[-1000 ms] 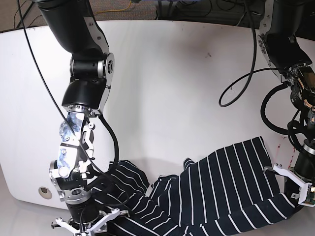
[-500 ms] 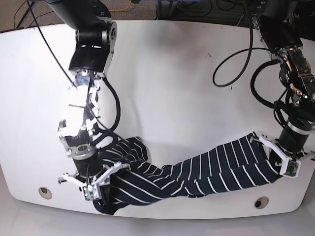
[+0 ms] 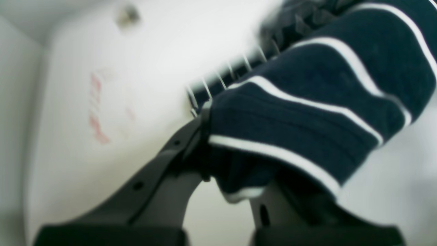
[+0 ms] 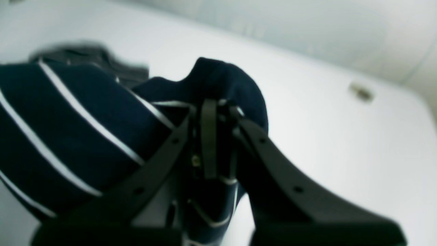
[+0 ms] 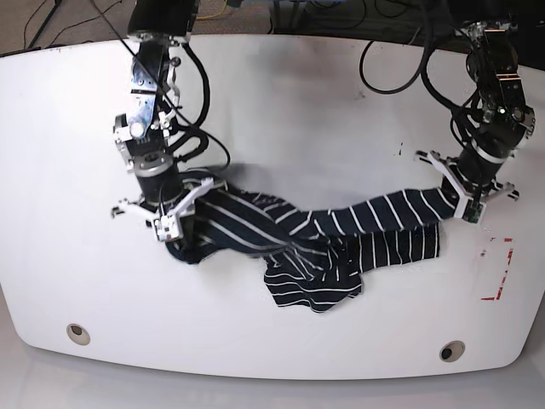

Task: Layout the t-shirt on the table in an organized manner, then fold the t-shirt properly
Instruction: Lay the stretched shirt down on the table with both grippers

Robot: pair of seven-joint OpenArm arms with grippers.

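The dark navy t-shirt with thin white stripes [image 5: 324, 243] hangs stretched between my two grippers above the white table [image 5: 281, 111], its middle sagging in a bunch onto the tabletop. My left gripper [image 5: 464, 198], on the right of the base view, is shut on one end of the shirt; the left wrist view shows the fabric [image 3: 307, 112] pinched between the fingers [image 3: 170, 160]. My right gripper [image 5: 166, 217], on the left of the base view, is shut on the other end; the right wrist view shows the cloth [image 4: 222, 89] clamped in the jaws.
A red-marked rectangle [image 5: 498, 273] lies at the table's right edge, below my left gripper. Two metal-ringed holes sit near the front edge, one left [image 5: 77, 331] and one right [image 5: 450, 350]. Black cables hang at the back right [image 5: 400, 60].
Both grippers have come down and moved away from the front edge toward the table's middle, carrying the shirt ends. The shirt now sags lower in its middle, bunched on the table.
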